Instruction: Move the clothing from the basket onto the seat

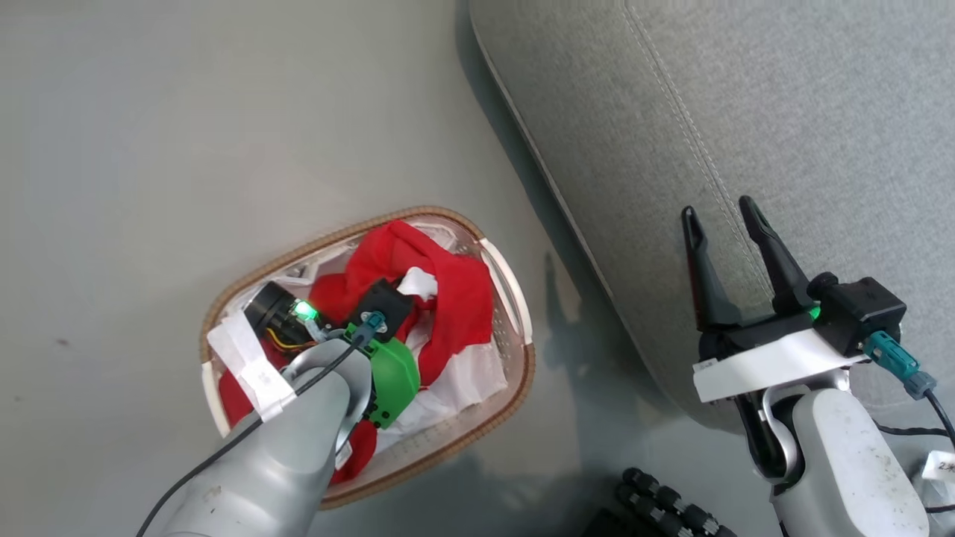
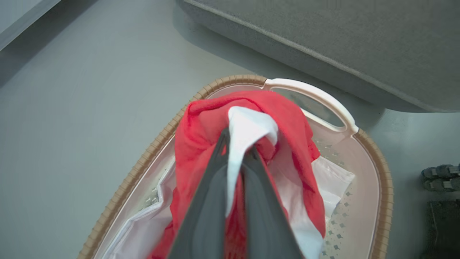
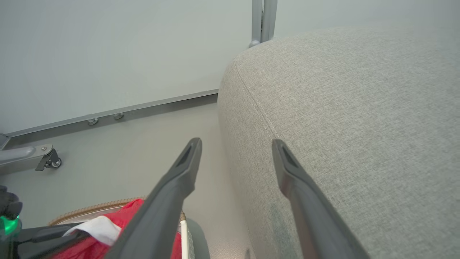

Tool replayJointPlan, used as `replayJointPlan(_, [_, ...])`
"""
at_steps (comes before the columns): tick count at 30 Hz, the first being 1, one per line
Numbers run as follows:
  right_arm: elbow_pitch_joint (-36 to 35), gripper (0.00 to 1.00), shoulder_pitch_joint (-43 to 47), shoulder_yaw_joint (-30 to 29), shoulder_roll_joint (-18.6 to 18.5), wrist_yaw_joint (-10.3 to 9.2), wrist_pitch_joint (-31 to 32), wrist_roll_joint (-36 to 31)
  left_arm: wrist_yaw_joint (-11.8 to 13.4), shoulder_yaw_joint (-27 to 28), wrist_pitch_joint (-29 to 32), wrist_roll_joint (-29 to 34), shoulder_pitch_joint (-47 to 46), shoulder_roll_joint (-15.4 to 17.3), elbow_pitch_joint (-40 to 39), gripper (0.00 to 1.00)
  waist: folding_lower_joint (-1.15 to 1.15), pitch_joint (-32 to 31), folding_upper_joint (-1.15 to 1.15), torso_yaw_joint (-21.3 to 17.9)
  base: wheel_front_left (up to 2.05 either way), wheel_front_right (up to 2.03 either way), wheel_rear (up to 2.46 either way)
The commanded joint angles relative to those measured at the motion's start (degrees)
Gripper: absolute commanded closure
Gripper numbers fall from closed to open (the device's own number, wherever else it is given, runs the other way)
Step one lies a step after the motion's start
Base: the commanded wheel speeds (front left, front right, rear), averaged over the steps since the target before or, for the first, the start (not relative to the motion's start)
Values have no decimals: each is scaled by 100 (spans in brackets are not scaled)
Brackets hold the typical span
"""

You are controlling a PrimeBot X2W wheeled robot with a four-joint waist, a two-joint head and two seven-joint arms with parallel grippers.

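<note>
The oval white basket (image 1: 515,298) with a brown rim stands on the floor left of the seat. Red clothing (image 1: 455,298) with white trim is bunched up inside it. My left gripper (image 2: 239,144) reaches down into the basket and is shut on a fold of the red clothing (image 2: 201,122) with its white trim, which drapes over the fingertips. My right gripper (image 1: 720,216) hangs open and holds nothing, just over the near edge of the large light grey seat (image 1: 783,112). In the right wrist view its fingers (image 3: 187,169) frame the seat's rounded edge (image 3: 341,118).
A white liner (image 2: 334,180) lies under the garments in the basket. Grey floor surrounds the basket. A wall with a metal base rail (image 3: 115,115) and a castor (image 3: 52,162) lie beyond. Dark robot-base parts (image 1: 656,507) sit near the bottom edge.
</note>
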Motion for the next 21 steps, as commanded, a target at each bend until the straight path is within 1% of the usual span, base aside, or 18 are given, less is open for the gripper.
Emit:
replayJointPlan(1, [40,0,113,-66,-22,-4,-29,-91,-18,-44,-52,-45,106,-6,-109,100,0,-564,0,464,0,0,0])
replayJointPlan(8, [141,0,408,-357,-24,-4,-28,-477,-29,-264,-44,-275,248,9,-858,100,0,-1407,0,977,0,0,0])
replayJointPlan(13, [185,0,631,-425,-25,-4,-28,-666,-25,-506,-39,-408,245,211,-1250,100,0,-1965,0,1279,0,0,0])
replayJointPlan(21, [236,0,928,-414,-24,-4,-29,-886,-26,-1054,-2,-594,-218,640,-1814,100,0,-2736,0,1634,0,0,0])
